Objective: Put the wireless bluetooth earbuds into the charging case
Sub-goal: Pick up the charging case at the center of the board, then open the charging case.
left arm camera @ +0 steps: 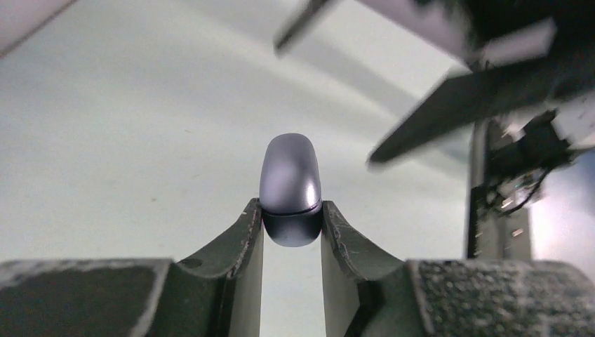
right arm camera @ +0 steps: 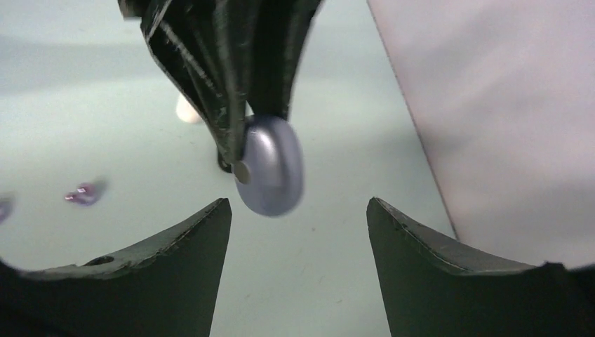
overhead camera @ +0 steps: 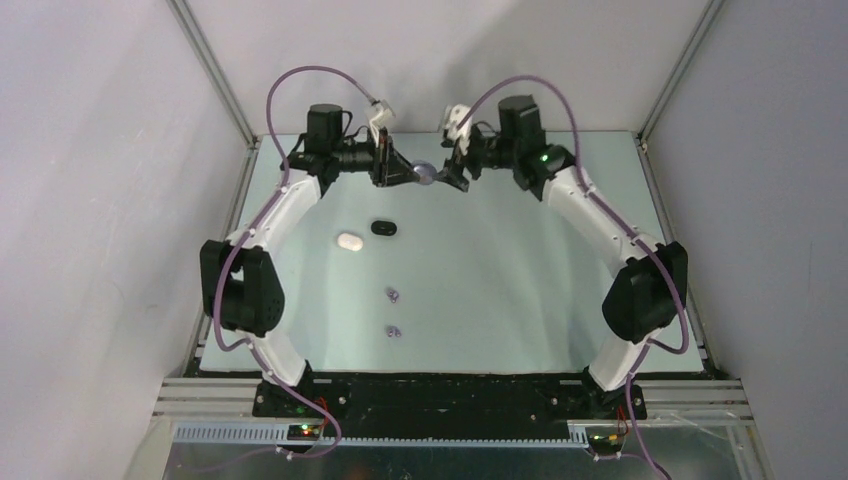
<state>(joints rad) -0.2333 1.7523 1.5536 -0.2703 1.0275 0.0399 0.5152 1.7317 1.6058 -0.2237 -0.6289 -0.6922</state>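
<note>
A lavender oval charging case (overhead camera: 424,173), its lid closed, hangs above the far middle of the table, and my left gripper (overhead camera: 408,173) is shut on its lower half. The left wrist view shows the case (left arm camera: 290,175) pinched between the tips of that gripper (left arm camera: 291,210). My right gripper (overhead camera: 450,175) faces it from the right. In the right wrist view this gripper (right arm camera: 299,203) stands open, with the case (right arm camera: 273,165) just beyond its tips and untouched. Two lavender earbuds (overhead camera: 392,294) (overhead camera: 393,330) lie on the table nearer the bases; one earbud (right arm camera: 83,194) also appears in the right wrist view.
A white case (overhead camera: 349,241) and a black case (overhead camera: 383,228) lie on the table left of centre, between the held case and the earbuds. White walls close in the back and both sides, with a metal frame rail (overhead camera: 640,150) at the far right corner.
</note>
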